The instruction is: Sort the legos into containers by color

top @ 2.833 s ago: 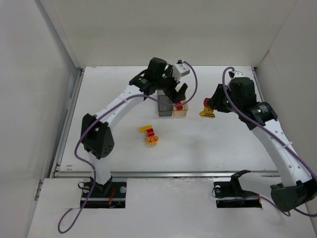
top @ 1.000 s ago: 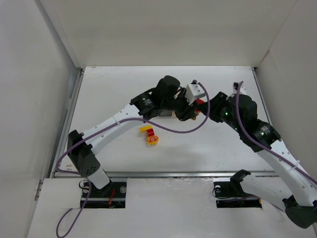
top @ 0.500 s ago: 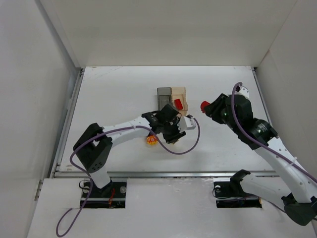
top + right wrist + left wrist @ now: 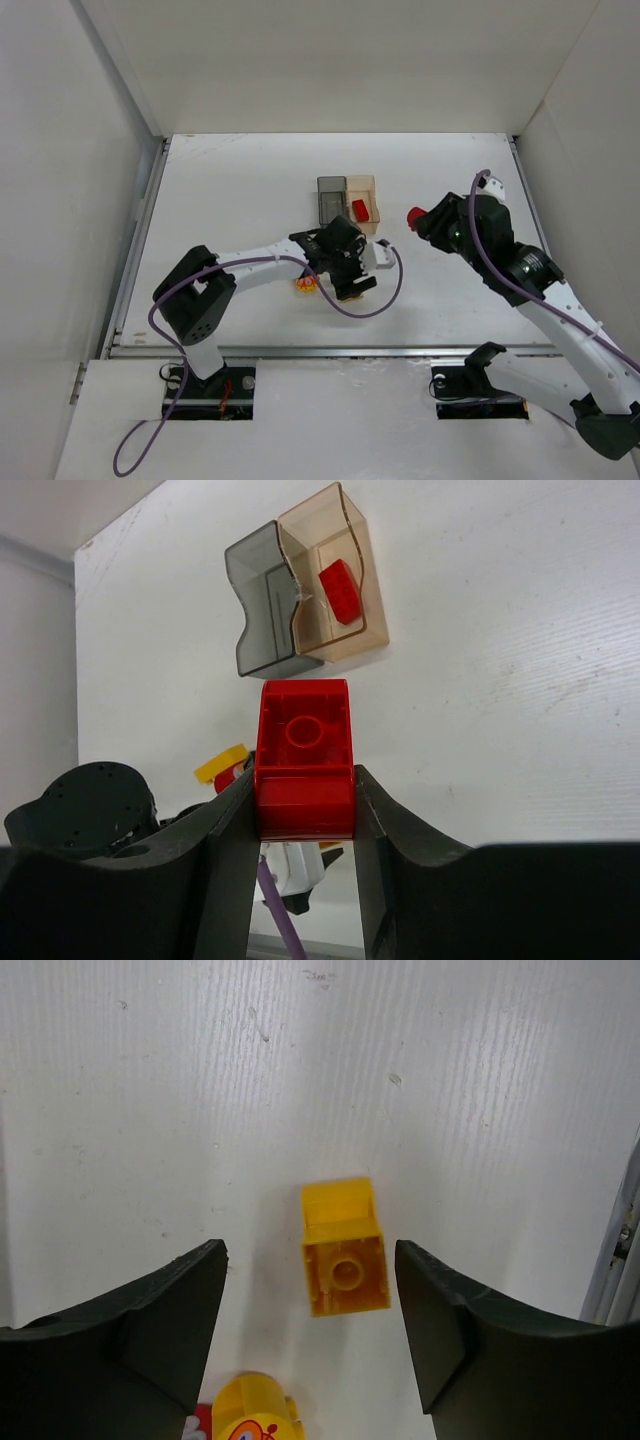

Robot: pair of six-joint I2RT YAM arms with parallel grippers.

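Observation:
The joined bins stand at mid-table: a smoky grey bin (image 4: 331,198) and a tan bin (image 4: 364,195) with a red lego (image 4: 359,208) inside. In the right wrist view the grey bin (image 4: 262,615) and tan bin (image 4: 345,610) lie ahead with that red lego (image 4: 340,588). My right gripper (image 4: 418,218) is shut on a red brick (image 4: 304,750), held above the table right of the bins. My left gripper (image 4: 310,1255) is open and points down around a yellow brick (image 4: 345,1260) lying on the table. A round yellow-and-red lego (image 4: 250,1410) lies beside my left finger.
The round yellow-and-red lego (image 4: 306,284) shows left of my left gripper (image 4: 352,278) in the top view. White walls enclose the table on three sides. A metal rail (image 4: 330,350) runs along the near edge. The left arm's purple cable (image 4: 385,290) loops beside its wrist.
My left gripper left the bins and came down toward the near side, over the yellow brick, jaws open. My right gripper barely moved, still holding the red brick.

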